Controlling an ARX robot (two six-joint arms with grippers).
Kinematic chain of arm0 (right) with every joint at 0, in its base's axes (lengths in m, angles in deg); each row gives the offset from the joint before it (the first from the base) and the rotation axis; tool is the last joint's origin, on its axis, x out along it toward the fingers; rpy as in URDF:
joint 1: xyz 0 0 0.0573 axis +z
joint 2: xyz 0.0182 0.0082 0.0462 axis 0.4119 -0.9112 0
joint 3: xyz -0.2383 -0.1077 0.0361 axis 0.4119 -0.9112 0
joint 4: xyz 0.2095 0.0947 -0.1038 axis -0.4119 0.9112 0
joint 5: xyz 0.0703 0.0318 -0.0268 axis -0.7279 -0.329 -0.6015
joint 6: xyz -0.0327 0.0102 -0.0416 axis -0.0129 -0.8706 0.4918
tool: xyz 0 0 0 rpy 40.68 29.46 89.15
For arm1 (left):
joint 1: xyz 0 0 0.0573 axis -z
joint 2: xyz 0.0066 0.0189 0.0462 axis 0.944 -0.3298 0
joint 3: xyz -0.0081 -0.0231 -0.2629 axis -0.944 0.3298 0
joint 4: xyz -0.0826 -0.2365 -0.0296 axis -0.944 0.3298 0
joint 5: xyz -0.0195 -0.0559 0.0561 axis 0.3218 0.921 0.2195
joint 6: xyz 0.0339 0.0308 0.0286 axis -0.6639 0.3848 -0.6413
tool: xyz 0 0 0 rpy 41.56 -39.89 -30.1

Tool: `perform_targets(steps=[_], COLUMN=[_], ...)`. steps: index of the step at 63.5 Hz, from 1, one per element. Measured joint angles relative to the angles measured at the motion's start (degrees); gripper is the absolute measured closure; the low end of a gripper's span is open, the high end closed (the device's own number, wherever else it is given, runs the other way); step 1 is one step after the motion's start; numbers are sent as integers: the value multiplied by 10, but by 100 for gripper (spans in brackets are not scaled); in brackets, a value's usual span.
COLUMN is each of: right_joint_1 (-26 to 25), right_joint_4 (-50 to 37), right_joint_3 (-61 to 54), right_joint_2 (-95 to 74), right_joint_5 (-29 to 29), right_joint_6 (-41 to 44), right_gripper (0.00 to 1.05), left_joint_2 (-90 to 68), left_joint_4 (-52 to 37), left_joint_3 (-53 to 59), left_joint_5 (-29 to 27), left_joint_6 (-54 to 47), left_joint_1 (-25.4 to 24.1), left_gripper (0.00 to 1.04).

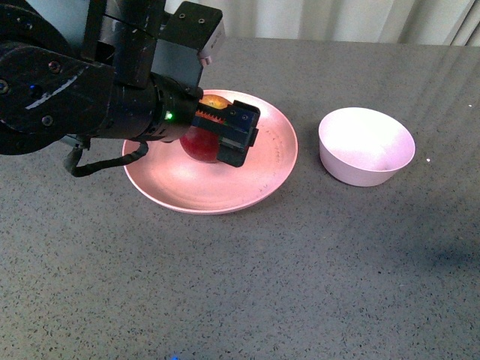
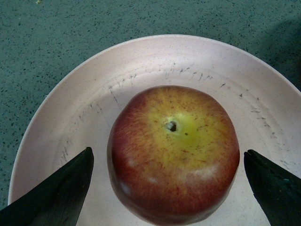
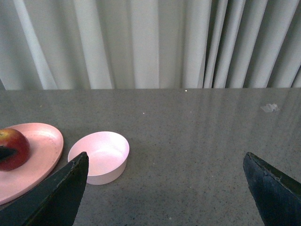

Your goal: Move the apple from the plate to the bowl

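The dark red apple [image 1: 198, 144] sits on the wide pink plate [image 1: 270, 161], left of centre. My left gripper [image 1: 219, 129] is open and straddles the apple from above. In the left wrist view the apple [image 2: 174, 150], with its yellow-green stem patch, lies between the two black fingertips [image 2: 66, 188], with a gap on each side, on the plate [image 2: 155, 56]. The small pale bowl [image 1: 366, 145] stands empty to the right of the plate. My right gripper [image 3: 164, 188] is open and empty above the table, out of the front view; its view shows the bowl [image 3: 99, 156], plate [image 3: 42, 150] and apple [image 3: 13, 148].
The grey speckled tabletop [image 1: 300, 285] runs around the plate and bowl. Pale curtains [image 3: 150, 42] hang behind the table's far edge. The left arm's black body [image 1: 67, 82] fills the upper left of the front view.
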Motion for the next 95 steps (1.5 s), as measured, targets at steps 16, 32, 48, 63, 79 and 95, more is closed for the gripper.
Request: perform_targets(steps=[16, 32, 48, 63, 79, 95], right_joint_1=[0, 0, 0, 0, 0, 0], right_joint_4=[0, 0, 0, 0, 0, 0], right_joint_3=[0, 0, 0, 0, 0, 0], right_joint_2=[0, 0, 0, 0, 0, 0], right_joint_5=[0, 0, 0, 0, 0, 0], right_joint_6=[0, 0, 0, 0, 0, 0], right_gripper=[9, 9, 9, 9, 9, 9], left_joint_2=[-15, -20, -3, 28, 25, -5], left_joint_4=[9, 11, 16, 26, 45, 56], left_joint_3=[-27, -31, -31, -55, -108, -157], left_joint_5=[-10, -27, -24, -21, -21, -20], left_joint_6=[-3, -5, -3, 9, 28, 44], left_joint_1=[12, 17, 36, 71, 113, 148], left_gripper=[9, 32, 37, 37, 37, 37])
